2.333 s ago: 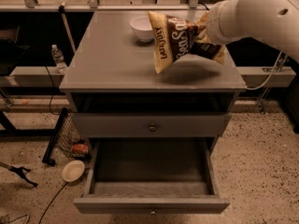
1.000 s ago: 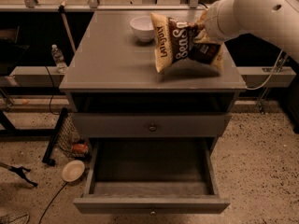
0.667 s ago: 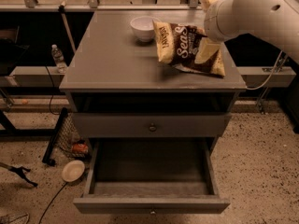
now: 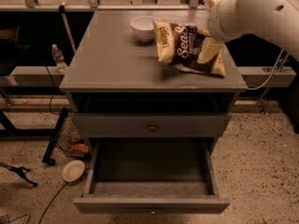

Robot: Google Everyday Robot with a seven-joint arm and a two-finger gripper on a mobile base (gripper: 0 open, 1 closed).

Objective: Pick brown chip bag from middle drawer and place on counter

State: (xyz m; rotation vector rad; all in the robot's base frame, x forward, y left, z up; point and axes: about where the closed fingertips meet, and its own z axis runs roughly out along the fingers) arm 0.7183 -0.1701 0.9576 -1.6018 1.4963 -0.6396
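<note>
The brown chip bag (image 4: 184, 48) lies tilted on the right part of the grey counter (image 4: 112, 64), its white script facing up. My gripper (image 4: 210, 26) is at the bag's right end, well above the counter. Its fingers are spread apart: one pale finger (image 4: 208, 50) lies over the bag's right side, the other points up near the counter's back edge. The bag rests on the counter and is not clamped. The middle drawer (image 4: 150, 204) is pulled out below and holds nothing that I can see.
A white bowl (image 4: 143, 27) stands on the counter just left of the bag. A shut drawer front with a round knob (image 4: 153, 127) sits above the open drawer. A water bottle (image 4: 58, 58), a mesh basket (image 4: 69, 135) and a pale dish (image 4: 73, 170) are on the left.
The bag has gone from held upright above the counter to lying down on it. My gripper has opened and shifted slightly.
</note>
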